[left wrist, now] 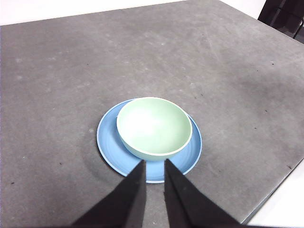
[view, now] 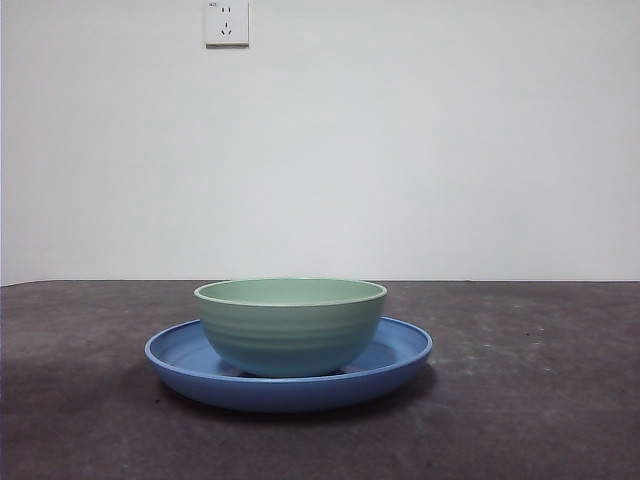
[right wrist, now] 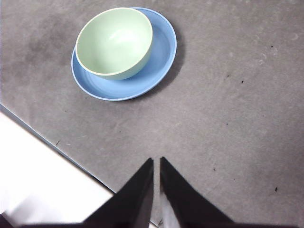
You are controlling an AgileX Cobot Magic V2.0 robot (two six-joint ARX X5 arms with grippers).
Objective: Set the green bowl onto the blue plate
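The green bowl [view: 290, 325] stands upright in the middle of the blue plate [view: 405, 348] on the dark grey table. Neither gripper shows in the front view. In the left wrist view the bowl [left wrist: 153, 126] rests on the plate [left wrist: 108, 142]. My left gripper [left wrist: 154, 161] hangs above the plate's near rim, empty, its jaws almost together with a narrow gap. In the right wrist view the bowl [right wrist: 114, 42] and the plate [right wrist: 159, 57] lie well away from my right gripper [right wrist: 156, 159], which is shut, empty and raised near the table's edge.
A white wall with a socket [view: 227, 22] stands behind the table. The table's edge [right wrist: 52, 142] runs close to my right gripper, with a white floor beyond. A black object [left wrist: 285, 16] sits at the table's far corner.
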